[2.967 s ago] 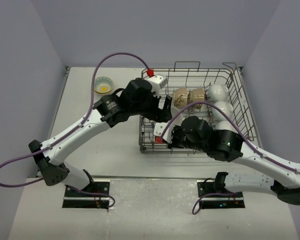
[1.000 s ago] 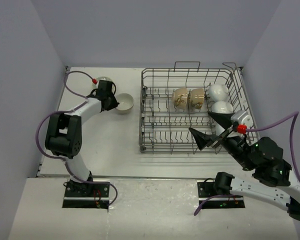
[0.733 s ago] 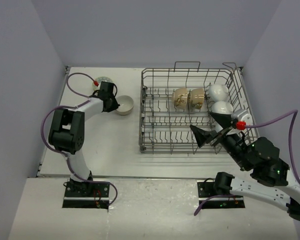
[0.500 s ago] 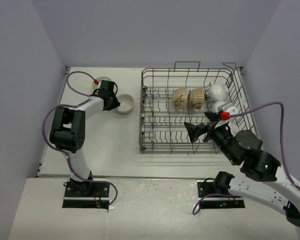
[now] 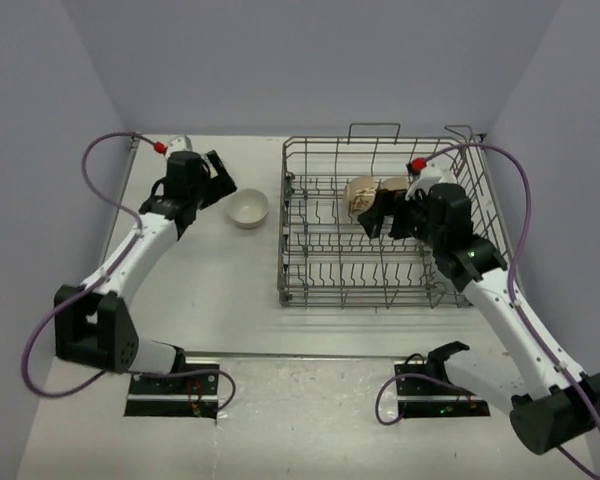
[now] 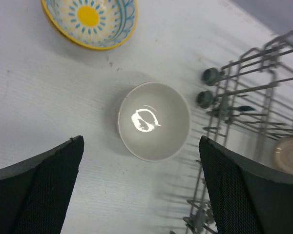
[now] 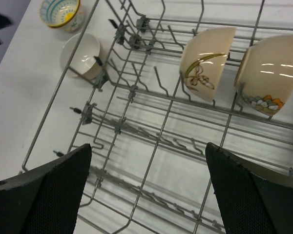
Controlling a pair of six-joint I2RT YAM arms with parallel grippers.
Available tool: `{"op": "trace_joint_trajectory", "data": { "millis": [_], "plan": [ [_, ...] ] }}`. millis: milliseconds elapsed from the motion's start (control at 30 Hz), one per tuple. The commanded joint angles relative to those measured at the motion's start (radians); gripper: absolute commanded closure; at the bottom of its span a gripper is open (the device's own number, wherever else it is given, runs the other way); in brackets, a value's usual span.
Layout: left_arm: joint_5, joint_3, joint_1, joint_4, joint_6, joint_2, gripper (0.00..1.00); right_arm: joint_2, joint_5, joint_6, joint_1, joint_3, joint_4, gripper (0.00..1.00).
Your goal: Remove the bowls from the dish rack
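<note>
The grey wire dish rack (image 5: 380, 300) fills the right half of the table. Two beige bowls (image 5: 360, 193) (image 5: 394, 189) stand on edge in its far row, and the right wrist view shows them too (image 7: 207, 61) (image 7: 271, 66). My right gripper (image 5: 382, 216) hovers open over the rack just in front of them, holding nothing (image 7: 148, 144). A plain white bowl (image 5: 248, 208) sits upright on the table left of the rack. My left gripper (image 5: 223, 178) hangs open above it (image 6: 141, 146), apart from it. A patterned bowl (image 6: 88, 22) with a yellow centre stands farther back.
The rack's left wall and clips (image 6: 224, 102) stand close to the white bowl (image 6: 154, 121). Upright tines (image 7: 132, 90) line the rack floor under my right gripper. Grey walls close in the table on three sides.
My left gripper has opened, let go of the white bowl and lifted away from it. My right arm has swung from the rack's right front corner in over the rack, toward the beige bowls.
</note>
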Motion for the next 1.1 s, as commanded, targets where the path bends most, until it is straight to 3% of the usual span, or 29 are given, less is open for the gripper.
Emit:
{"op": "trace_joint_trajectory", "data": {
  "millis": [0, 133, 300, 367, 467, 667, 1067],
  "plan": [
    [-0.006, -0.034, -0.008, -0.045, -0.002, -0.262, 0.0, 0.099, -0.169, 0.091, -0.129, 0.085, 0.07, 0.01],
    [-0.014, -0.034, -0.045, -0.148, 0.071, -0.471, 0.0, 0.242, -0.198, 0.091, -0.209, 0.171, 0.09, 0.01],
    [0.06, -0.037, -0.046, -0.289, 0.248, -0.641, 0.0, 0.46, -0.353, 0.059, -0.283, 0.281, 0.08, 0.02],
    [0.077, -0.098, -0.046, -0.306, 0.298, -0.718, 0.0, 0.523, -0.44, 0.022, -0.304, 0.365, 0.044, 0.06],
    [0.051, -0.186, -0.046, -0.277, 0.335, -0.792, 0.0, 0.642, -0.442, 0.003, -0.309, 0.476, -0.04, 0.13],
    [0.032, -0.301, -0.046, -0.233, 0.329, -0.816, 0.0, 0.793, -0.391, 0.002, -0.307, 0.579, -0.129, 0.29],
    [0.066, -0.323, -0.046, -0.2, 0.328, -0.806, 0.0, 0.822, -0.44, -0.001, -0.309, 0.527, -0.072, 0.35]
  ]
}}
